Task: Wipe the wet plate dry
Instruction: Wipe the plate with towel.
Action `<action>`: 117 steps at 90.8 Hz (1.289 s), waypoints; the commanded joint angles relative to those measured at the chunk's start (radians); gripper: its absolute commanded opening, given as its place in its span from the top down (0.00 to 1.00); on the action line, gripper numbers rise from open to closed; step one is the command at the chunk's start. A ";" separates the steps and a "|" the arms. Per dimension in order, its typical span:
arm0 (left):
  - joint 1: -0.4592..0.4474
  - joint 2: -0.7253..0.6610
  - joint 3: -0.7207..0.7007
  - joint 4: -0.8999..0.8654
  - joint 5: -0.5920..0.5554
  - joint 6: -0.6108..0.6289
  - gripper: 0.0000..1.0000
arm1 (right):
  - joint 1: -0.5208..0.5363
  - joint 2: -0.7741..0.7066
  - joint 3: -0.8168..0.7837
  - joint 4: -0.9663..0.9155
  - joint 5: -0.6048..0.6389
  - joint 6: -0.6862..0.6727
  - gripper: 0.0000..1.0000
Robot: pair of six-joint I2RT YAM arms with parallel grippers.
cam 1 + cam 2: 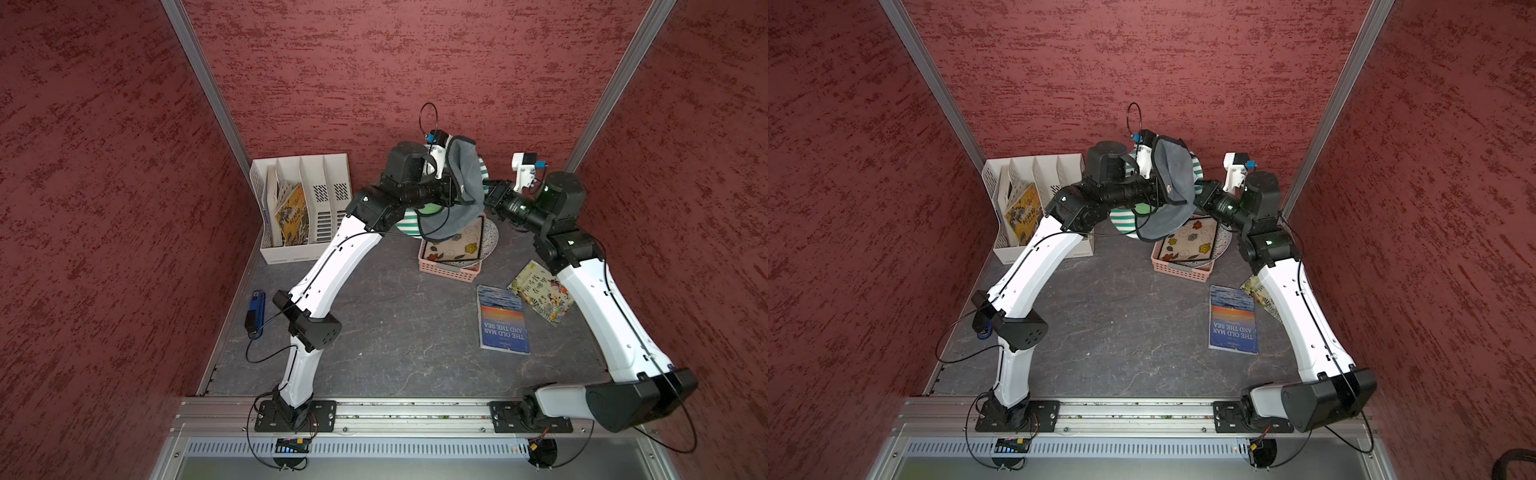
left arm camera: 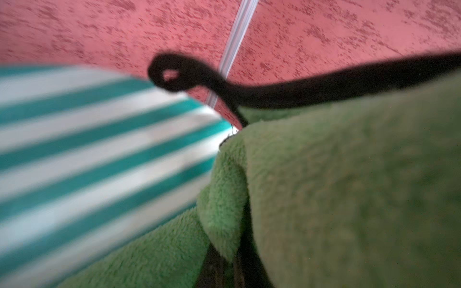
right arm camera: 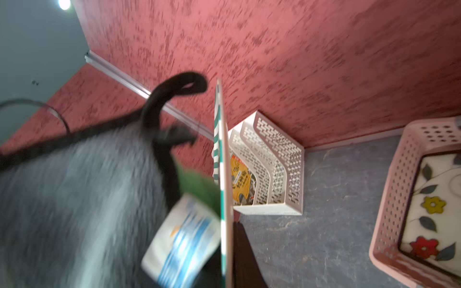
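A teal-and-white striped plate (image 2: 99, 149) is standing on edge in mid-air, a grey-and-green cloth (image 1: 463, 183) draping against its face.

Lab robot booth: red panels (image 1: 104, 208), aluminium rail (image 1: 395, 417)

Bare tabletop (image 1: 395, 332) lies open in the middle; pink basket (image 1: 449, 272) and file rack (image 1: 291, 249) crowd the back, blue book (image 1: 503, 320) the right

Both top views look steeply down from above the base rail (image 1: 415, 409), covering the whole desk (image 1: 395, 332) almost identically. The left wrist view sits close against the plate (image 2: 99, 149) and cloth (image 2: 349, 187). The right wrist view sees that plate edge-on, facing the file rack (image 3: 291, 174).
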 commanded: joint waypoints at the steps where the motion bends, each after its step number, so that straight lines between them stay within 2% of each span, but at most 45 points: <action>1: 0.018 -0.062 -0.207 -0.071 -0.044 0.007 1.00 | -0.065 -0.043 0.098 0.268 0.040 0.111 1.00; 11: 0.075 -0.137 -0.313 -0.040 -0.150 -0.052 1.00 | -0.052 -0.044 0.075 0.300 -0.103 0.120 1.00; 19: 0.128 -0.161 -0.321 0.013 -0.115 -0.084 1.00 | 0.025 -0.070 -0.015 0.297 -0.160 0.080 1.00; 26: 0.142 -0.126 -0.220 0.008 -0.059 -0.060 1.00 | 0.117 -0.083 -0.052 0.269 -0.179 0.058 1.00; 33: 0.143 -0.046 -0.057 -0.055 -0.019 -0.042 1.00 | 0.158 -0.049 -0.007 0.272 -0.206 0.064 1.00; 40: 0.135 0.031 0.080 -0.095 0.050 -0.056 1.00 | 0.150 0.004 0.102 0.262 -0.191 0.060 1.00; 45: 0.122 0.065 0.127 -0.111 0.058 -0.060 1.00 | 0.132 0.029 0.169 0.258 -0.175 0.058 1.00; 54: 0.122 0.042 0.085 -0.111 -0.017 -0.083 1.00 | 0.052 0.082 0.307 0.248 -0.137 0.105 1.00; 59: 0.140 0.000 0.017 -0.099 -0.052 -0.119 1.00 | -0.011 0.085 0.326 0.271 -0.115 0.168 1.00; 70: 0.233 -0.147 -0.209 0.002 -0.046 -0.277 1.00 | -0.110 0.034 0.252 0.341 -0.085 0.248 1.00; 77: 0.297 -0.238 -0.343 0.102 0.035 -0.472 1.00 | -0.140 -0.013 0.164 0.372 -0.064 0.334 1.00; 84: 0.335 -0.317 -0.505 0.354 0.144 -0.688 1.00 | -0.148 -0.049 0.037 0.537 -0.044 0.497 1.00; 90: 0.345 -0.355 -0.592 0.573 0.178 -0.819 1.00 | -0.146 -0.054 -0.046 0.687 -0.035 0.643 1.00; 98: 0.351 -0.335 -0.576 0.696 0.215 -0.947 1.00 | -0.135 -0.039 -0.085 0.795 -0.068 0.723 1.00; 117: 0.341 -0.215 -0.382 0.869 0.293 -1.161 1.00 | -0.105 -0.037 -0.099 0.731 -0.158 0.666 1.00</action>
